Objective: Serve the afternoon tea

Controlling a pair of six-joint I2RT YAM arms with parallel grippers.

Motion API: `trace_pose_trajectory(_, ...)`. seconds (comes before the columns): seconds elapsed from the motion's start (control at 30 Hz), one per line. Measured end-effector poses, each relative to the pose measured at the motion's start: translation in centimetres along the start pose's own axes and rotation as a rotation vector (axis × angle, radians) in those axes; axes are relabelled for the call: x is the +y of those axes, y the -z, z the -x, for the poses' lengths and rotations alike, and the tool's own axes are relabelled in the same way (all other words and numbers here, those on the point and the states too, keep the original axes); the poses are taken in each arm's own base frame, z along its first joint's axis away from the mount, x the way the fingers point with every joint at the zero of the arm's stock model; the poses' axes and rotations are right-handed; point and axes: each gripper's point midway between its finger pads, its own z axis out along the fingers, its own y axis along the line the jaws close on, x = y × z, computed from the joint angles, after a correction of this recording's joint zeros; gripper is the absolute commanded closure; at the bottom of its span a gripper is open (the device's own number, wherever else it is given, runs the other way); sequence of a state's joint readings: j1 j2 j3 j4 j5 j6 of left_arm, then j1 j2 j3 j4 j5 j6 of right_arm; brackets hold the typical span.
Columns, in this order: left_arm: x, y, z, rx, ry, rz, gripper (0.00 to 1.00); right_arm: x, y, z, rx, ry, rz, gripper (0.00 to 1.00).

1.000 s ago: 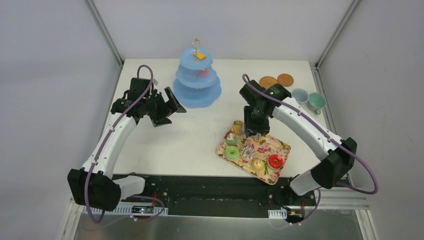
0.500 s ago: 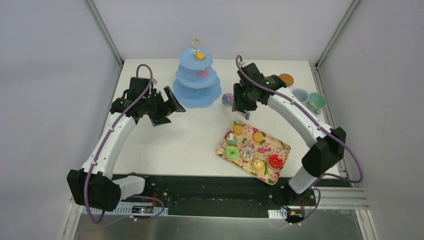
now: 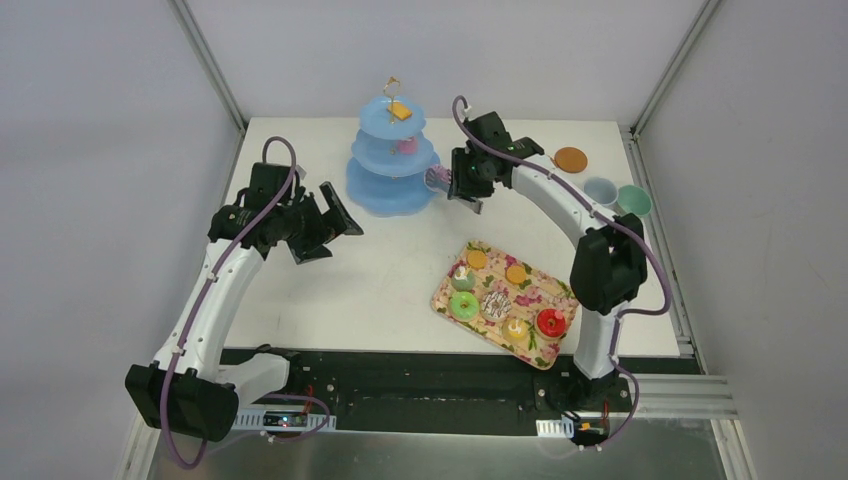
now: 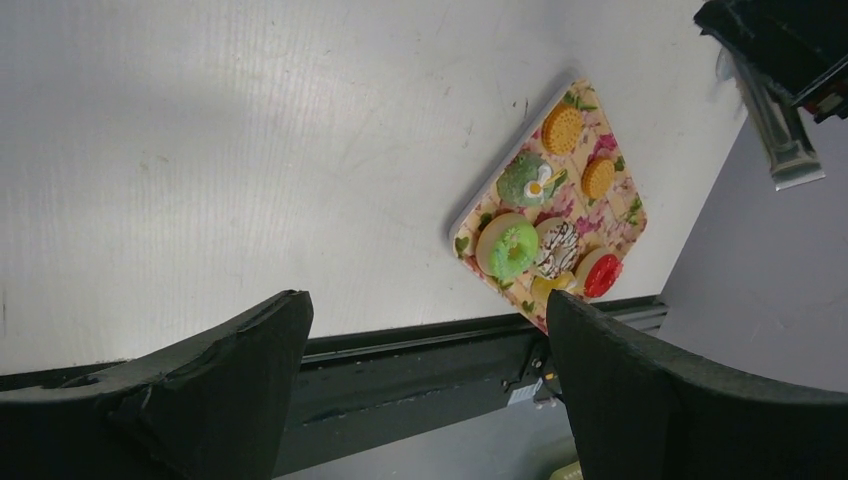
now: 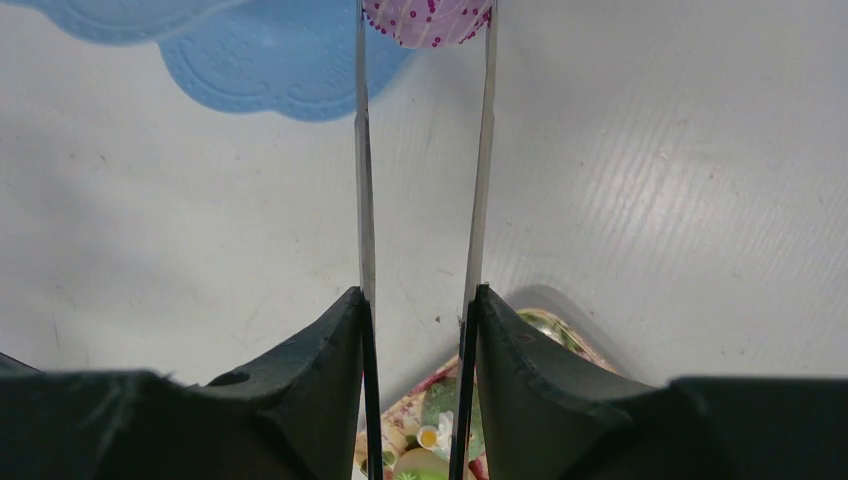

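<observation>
My right gripper (image 3: 447,182) is shut on a purple spotted sweet (image 3: 436,178) and holds it by thin metal blades next to the bottom tier of the blue three-tier stand (image 3: 394,190). In the right wrist view the sweet (image 5: 428,22) sits pinched at the blade tips of that gripper (image 5: 424,60). The flowered tray (image 3: 562,291) holds two orange biscuits (image 3: 477,259), a green donut (image 3: 464,305), a white donut (image 3: 496,304), a red donut (image 3: 551,322) and small cakes. My left gripper (image 3: 335,215) is open and empty, left of the stand; it also shows in the left wrist view (image 4: 425,310).
An orange piece (image 3: 400,111) lies on the stand's top tier and a pink sweet (image 3: 407,146) on the middle tier. A brown coaster (image 3: 571,158) and two small cups (image 3: 600,189) stand at the back right. The tray also shows in the left wrist view (image 4: 620,200).
My right gripper has lifted the purple sweet off the tray and carried it back and left to the stand's bottom tier. My left arm has drawn slightly left and nearer.
</observation>
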State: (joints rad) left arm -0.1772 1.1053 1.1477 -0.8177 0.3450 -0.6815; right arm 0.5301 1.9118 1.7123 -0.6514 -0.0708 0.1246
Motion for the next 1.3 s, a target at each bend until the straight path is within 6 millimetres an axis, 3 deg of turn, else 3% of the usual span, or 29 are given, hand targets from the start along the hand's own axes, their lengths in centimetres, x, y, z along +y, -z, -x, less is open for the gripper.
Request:
trace_pose_trajectory(0.17, 0.5, 0.1, -0.2, 0.005, -0.003, 0.022, 0.09, 1.2, -0.3, 2.4, -0.048, 0.014, 0.04, 0.6)
trace_pose_trajectory(0.33, 0.6, 0.2, -0.4, 0.012, -0.009, 0.028, 0.09, 1.7, -1.2, 3.4, -0.057, 0.018, 0.052, 0.6)
trace_pose_trajectory(0.6, 0.5, 0.3, -0.3, 0.01, -0.013, 0.026, 0.09, 1.6, -3.4, 2.9, -0.026, 0.016, 0.06, 0.58)
trace_pose_trajectory(0.83, 0.3, 0.5, -0.2, 0.009, -0.018, 0.025, 0.09, 1.8, -4.9, 3.4, -0.031, 0.016, 0.066, 0.49)
trace_pose_trajectory(1.07, 0.4, 0.6, -0.3, 0.012, -0.021, 0.028, 0.09, 2.0, -5.4, 3.6, -0.031, 0.017, 0.073, 0.41)
trace_pose_trajectory(1.3, 0.2, 0.7, 0.0, 0.008, -0.026, 0.024, 0.09, 2.3, -5.1, 4.4, -0.047, 0.024, 0.079, 0.42)
